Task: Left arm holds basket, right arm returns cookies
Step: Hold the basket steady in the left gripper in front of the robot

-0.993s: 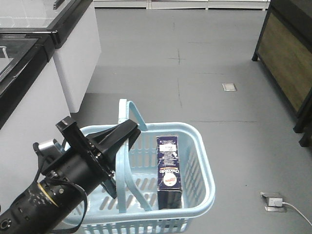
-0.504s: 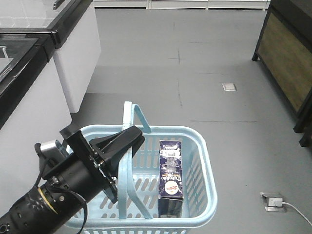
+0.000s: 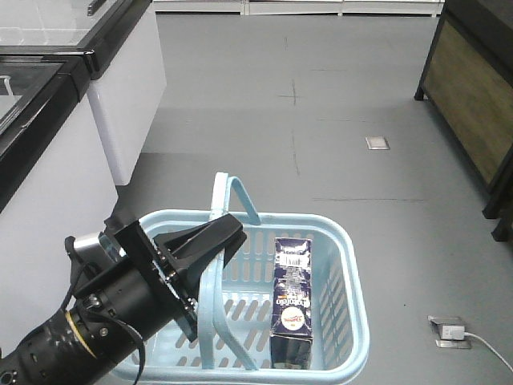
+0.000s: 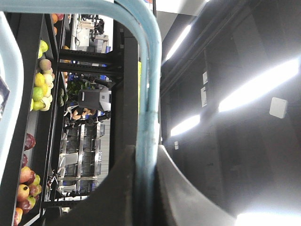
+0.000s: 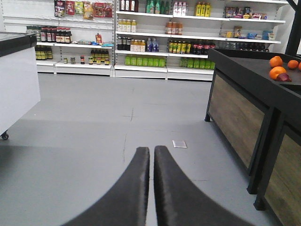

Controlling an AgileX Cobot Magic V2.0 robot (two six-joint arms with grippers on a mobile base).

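The light blue basket (image 3: 350, 311) hangs low in the front view, above the grey floor. My left gripper (image 3: 230, 238) is shut on one of its hoop handles (image 3: 230, 189). In the left wrist view that handle (image 4: 150, 80) runs up from between the two black fingers (image 4: 117, 188), pinched at my left gripper (image 4: 145, 162). The cookies (image 3: 293, 301), a dark navy box with a white barcode, stand upright inside the basket at its right side. My right gripper (image 5: 152, 153) is shut on nothing and points over bare floor toward the shop shelves. The right arm is out of the front view.
A white freezer cabinet (image 3: 120, 96) stands at the left and a dark wooden stand (image 3: 473, 96) at the right. A floor socket with a cable (image 3: 449, 330) lies near the basket. Shelves of bottles (image 5: 155, 47) and a fruit stand with oranges (image 5: 277, 70) lie ahead.
The left arm and the basket have shifted right and lower in the front view. The cookie box moved along with the basket and stays upright.
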